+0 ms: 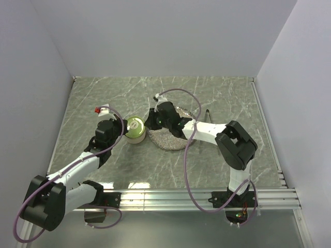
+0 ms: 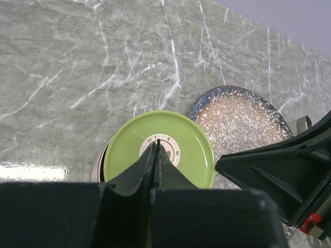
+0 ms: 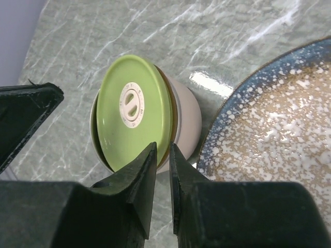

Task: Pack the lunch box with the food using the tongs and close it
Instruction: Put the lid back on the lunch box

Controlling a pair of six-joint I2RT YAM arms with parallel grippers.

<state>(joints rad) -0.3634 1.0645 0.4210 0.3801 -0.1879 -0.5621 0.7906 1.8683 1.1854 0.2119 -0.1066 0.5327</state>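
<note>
The lunch box, a small steel tin, stands left of the plate. Its green lid lies askew on it, with the tin's rim showing at one side. My left gripper is shut, its tips just off the lid's left edge. My right gripper has its jaws a narrow gap apart at the lid's near rim; whether they touch it is unclear. The tongs lie on the table right of the plate. The food is hidden.
The speckled grey plate sits right beside the tin, with my right arm reaching across it. The two grippers face each other over the tin. Grey walls close in the marbled table on three sides.
</note>
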